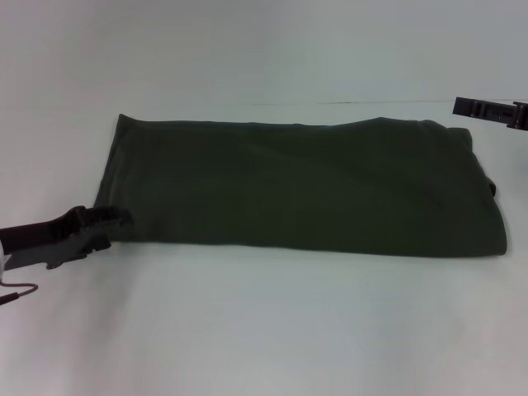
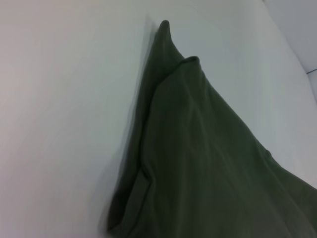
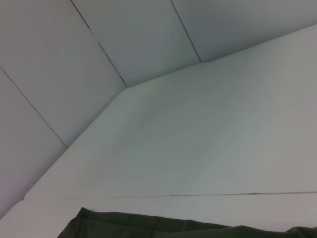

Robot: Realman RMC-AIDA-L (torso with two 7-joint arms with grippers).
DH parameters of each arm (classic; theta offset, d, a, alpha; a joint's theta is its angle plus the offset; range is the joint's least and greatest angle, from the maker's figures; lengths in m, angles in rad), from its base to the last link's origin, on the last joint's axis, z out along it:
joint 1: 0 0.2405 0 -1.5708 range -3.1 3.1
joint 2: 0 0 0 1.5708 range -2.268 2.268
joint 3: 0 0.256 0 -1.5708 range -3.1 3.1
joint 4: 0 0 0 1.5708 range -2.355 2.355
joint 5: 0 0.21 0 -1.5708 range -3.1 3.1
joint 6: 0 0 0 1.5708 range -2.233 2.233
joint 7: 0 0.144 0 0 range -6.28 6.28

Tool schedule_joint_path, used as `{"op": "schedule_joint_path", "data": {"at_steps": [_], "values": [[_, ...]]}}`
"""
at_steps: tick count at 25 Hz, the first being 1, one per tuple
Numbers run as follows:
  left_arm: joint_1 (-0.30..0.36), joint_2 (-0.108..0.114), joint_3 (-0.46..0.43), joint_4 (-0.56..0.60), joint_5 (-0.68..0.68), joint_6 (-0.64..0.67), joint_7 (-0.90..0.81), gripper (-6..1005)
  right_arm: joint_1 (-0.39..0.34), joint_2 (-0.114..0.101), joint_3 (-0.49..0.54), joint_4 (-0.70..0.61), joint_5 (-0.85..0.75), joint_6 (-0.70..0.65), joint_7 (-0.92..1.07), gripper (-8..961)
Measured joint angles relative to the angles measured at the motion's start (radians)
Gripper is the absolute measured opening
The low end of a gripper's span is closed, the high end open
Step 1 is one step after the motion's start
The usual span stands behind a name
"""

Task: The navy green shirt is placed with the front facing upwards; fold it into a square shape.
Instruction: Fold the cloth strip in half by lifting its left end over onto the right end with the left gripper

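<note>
Reaching in from the robot's left, the black left gripper (image 1: 111,221) sits low at the near-left corner of the shirt, its tip touching or just overlapping the cloth edge. Can't tell whether its fingers are wide, narrow or pinching fabric; they merge w/ the dark cloth in the head view, and the left wrist view shows no fingers at all.

Navy green shirt (image 1: 305,186): a dark olive-green cotton T-shirt, already doubled into a long band lying flat across the middle of the white table (image 1: 264,330). Only plain green shows, no lettering. In the left wrist view the cloth (image 2: 208,163) is seen in stacked layers, w/ a hemmed edge at the near corner and one far corner peaking up to a point.

Risks, as a judgement: if the left gripper catches only the top layer, lifting would peel the stack apart and spoil the fold. A shallow pinch on the corner could slip mid-carry. Dragging instead of lifting would bunch the band, approx. skewing the final square.

Black right gripper (image 1: 493,110): raised at the far-right edge of the head view, above and just beyond the shirt's far-right corner, apart from it. Its fingers' state also can't be told. The right wrist view shows mostly bare table, w/ a strip of shirt edge (image 3: 173,228).
</note>
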Motion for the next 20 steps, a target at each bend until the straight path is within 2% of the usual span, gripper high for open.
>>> {"op": "schedule_joint_path", "data": {"at_steps": [20], "values": [[-0.006, 0.007, 0.001, -0.012, 0.041, -0.004, -0.086, 673, -0.009, 0.0, 0.007, 0.0, 0.004, -0.006, 0.0, 933]]}}
